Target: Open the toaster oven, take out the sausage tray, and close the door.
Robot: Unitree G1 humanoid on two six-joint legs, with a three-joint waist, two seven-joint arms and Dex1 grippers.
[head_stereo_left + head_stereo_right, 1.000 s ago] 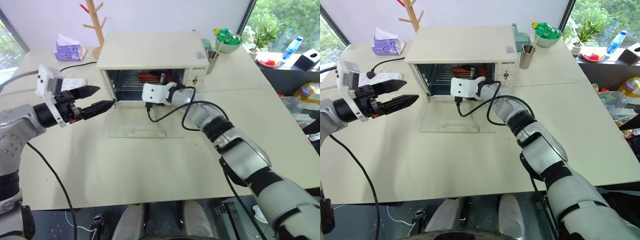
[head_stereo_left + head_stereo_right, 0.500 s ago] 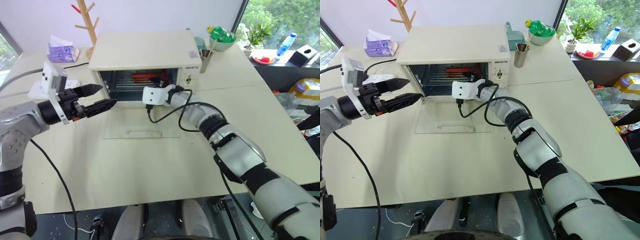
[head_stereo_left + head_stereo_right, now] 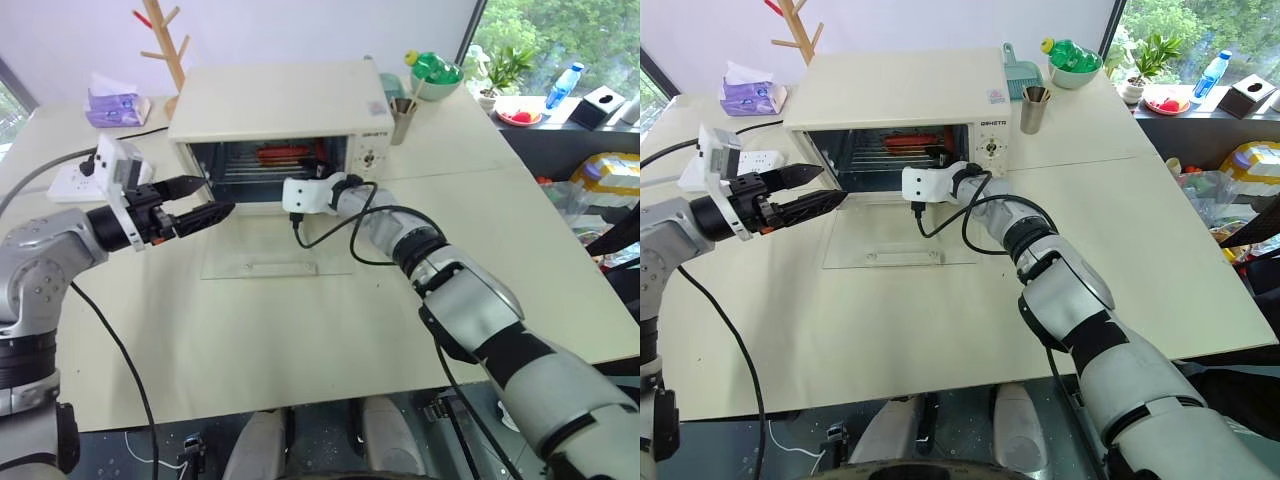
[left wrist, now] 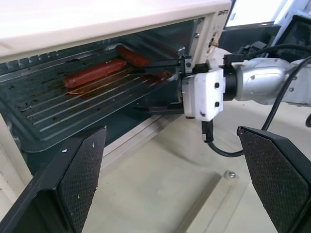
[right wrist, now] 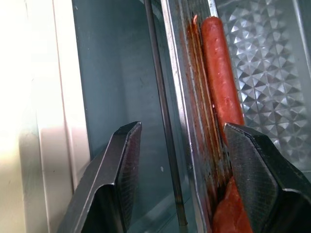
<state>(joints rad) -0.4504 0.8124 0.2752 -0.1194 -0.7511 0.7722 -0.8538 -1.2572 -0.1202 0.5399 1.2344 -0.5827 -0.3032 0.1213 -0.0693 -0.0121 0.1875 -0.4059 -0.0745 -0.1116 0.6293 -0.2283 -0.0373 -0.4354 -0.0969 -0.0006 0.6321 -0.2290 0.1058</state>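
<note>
Ridged metal sausage tray (image 4: 73,104), boxy toaster oven (image 3: 280,105)

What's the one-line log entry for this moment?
door: down, open | tray: in oven | right gripper: astride tray rim | left gripper: open, beside oven

A cream table (image 3: 300,330) stands before a white wall (image 3: 300,30), with windows (image 3: 560,35) showing green trees.

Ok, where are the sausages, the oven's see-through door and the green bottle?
sausages (image 4: 95,73), left wrist view, middle of the front sausage.
door (image 3: 262,247), left eye view, glass pane lying flat on the table.
green bottle (image 3: 1070,50), right eye view, its body.
</note>
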